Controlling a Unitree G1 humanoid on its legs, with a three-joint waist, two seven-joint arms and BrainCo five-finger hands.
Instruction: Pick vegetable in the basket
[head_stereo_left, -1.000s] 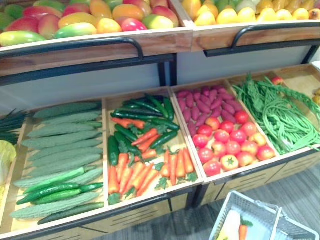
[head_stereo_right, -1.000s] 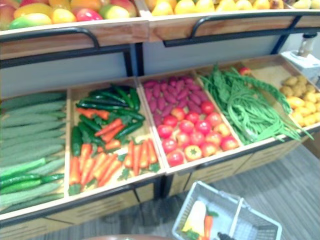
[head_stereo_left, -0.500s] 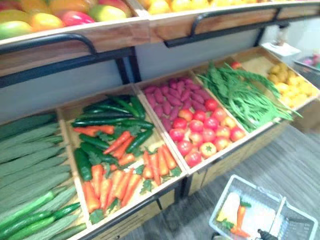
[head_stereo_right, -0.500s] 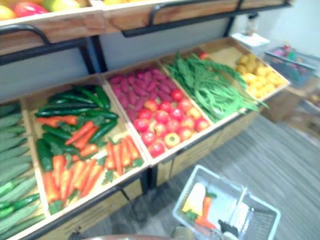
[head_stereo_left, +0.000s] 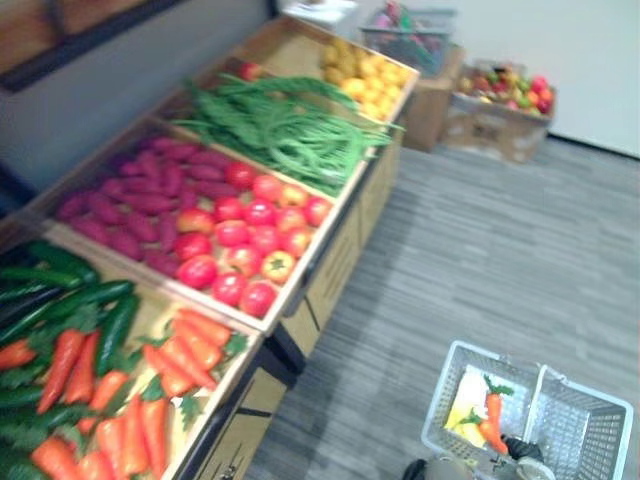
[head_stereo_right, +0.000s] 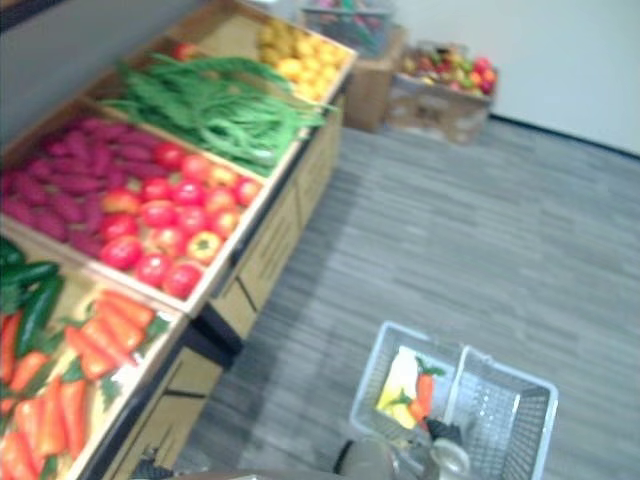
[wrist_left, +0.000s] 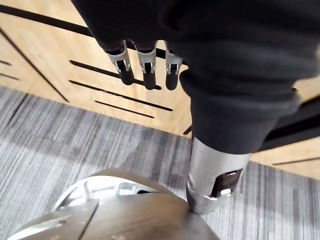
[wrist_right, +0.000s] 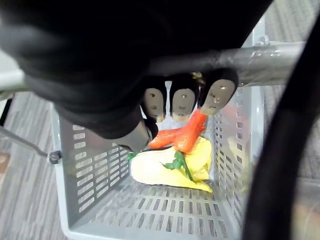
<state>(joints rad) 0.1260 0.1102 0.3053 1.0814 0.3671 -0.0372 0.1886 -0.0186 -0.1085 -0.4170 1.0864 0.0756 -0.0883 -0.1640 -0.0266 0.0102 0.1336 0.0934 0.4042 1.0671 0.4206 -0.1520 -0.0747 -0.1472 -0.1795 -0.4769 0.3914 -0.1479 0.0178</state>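
1. Swung to the right since a second ago, the head camera has carried the produce stand (head_stereo_left: 330, 270) from the middle of the eye views to between 8 and 12 o'clock. The produce itself lies as it did, and grey floor (head_stereo_left: 500, 250) spreads from 1 to 4 o'clock.
2. At 5 o'clock the grey basket (head_stereo_left: 583, 440) shows against that floor, well apart from the stand.
3. The right hand (wrist_right: 182, 102) has its fingers curled round the basket handle (wrist_right: 272, 54), pale grey tips hooked over the bar.
4. Inside the basket, two basket carrots (wrist_right: 189, 132) lie on a pale yellow leafy vegetable (wrist_right: 165, 172), close against one wall.
5. The left hand (wrist_left: 145, 70) hangs with fingers straight and side by side, holding nothing, in front of the stand's wooden panel.
6. On the stand, crate carrots (head_stereo_left: 175, 360) are at 8 o'clock, tomatoes (head_stereo_left: 250, 225) at 9 and green beans (head_stereo_left: 280, 130) at 11.
7. A cardboard box (head_stereo_left: 495, 125) of fruit stands at 1 o'clock.
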